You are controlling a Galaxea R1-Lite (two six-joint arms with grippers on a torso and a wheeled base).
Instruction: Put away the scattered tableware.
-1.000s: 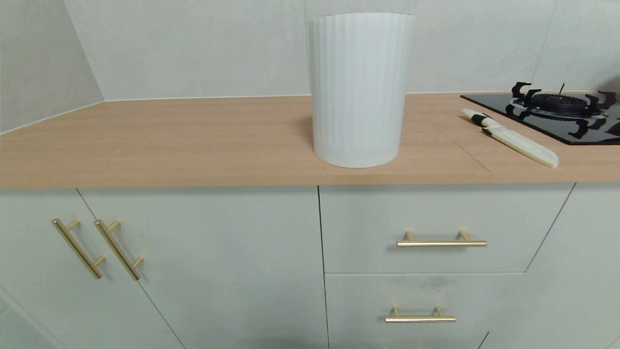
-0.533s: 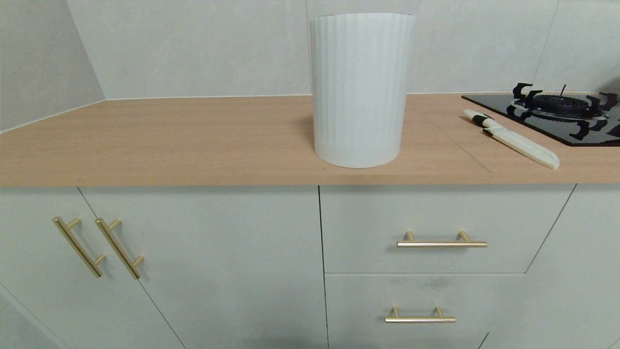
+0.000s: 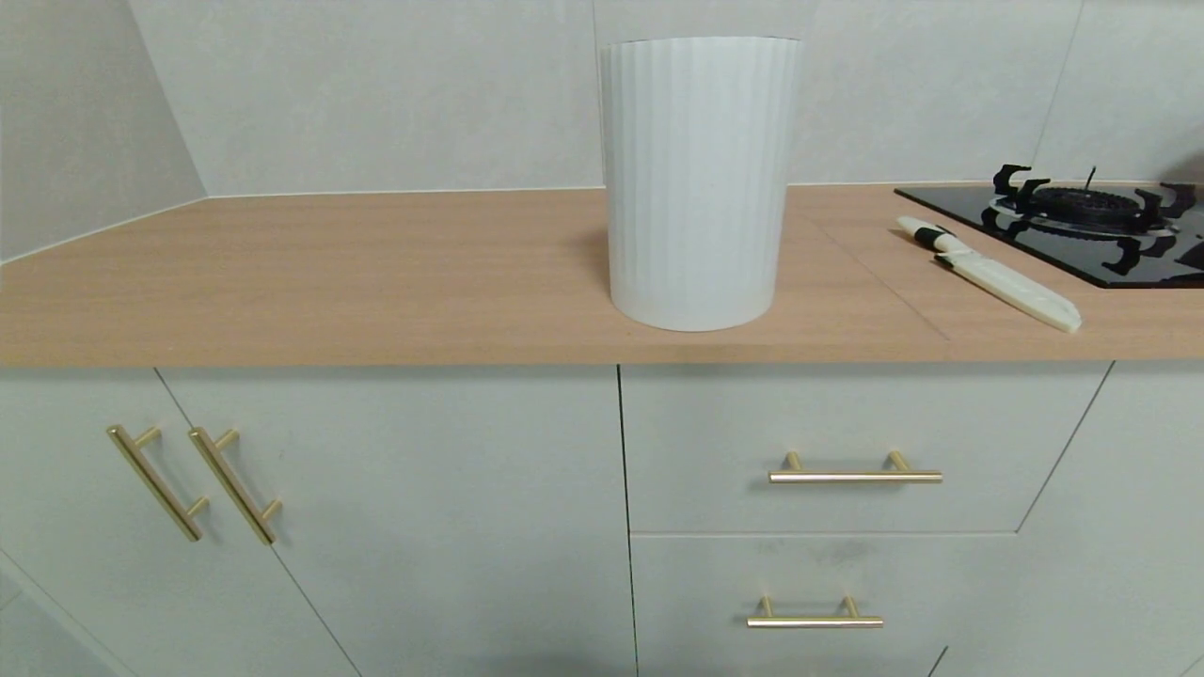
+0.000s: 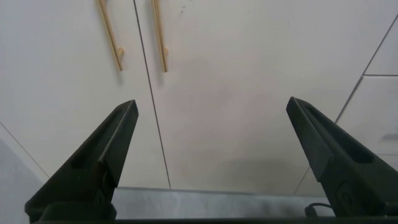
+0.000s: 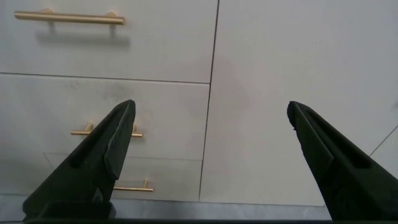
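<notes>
My left gripper (image 4: 210,102) and right gripper (image 5: 209,104), both spread wide, face cabinet fronts (image 4: 236,50). 1 knife (image 3: 988,275) lies on the counter (image 3: 329,273), between the white ribbed bin (image 3: 698,183) and the stove (image 3: 1091,212).

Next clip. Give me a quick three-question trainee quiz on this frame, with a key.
1. True or false: the cream-bladed knife with a black-banded handle lies inside the tall white ribbed container.
2. What lies beside the knife, on the robot's right? A) a sink B) the black gas hob C) a kettle
3. Fill in: the jaws of the left gripper and right gripper stand ___.
Key: 1 false, it lies on the wooden countertop; 2 B; 3 open.
</notes>
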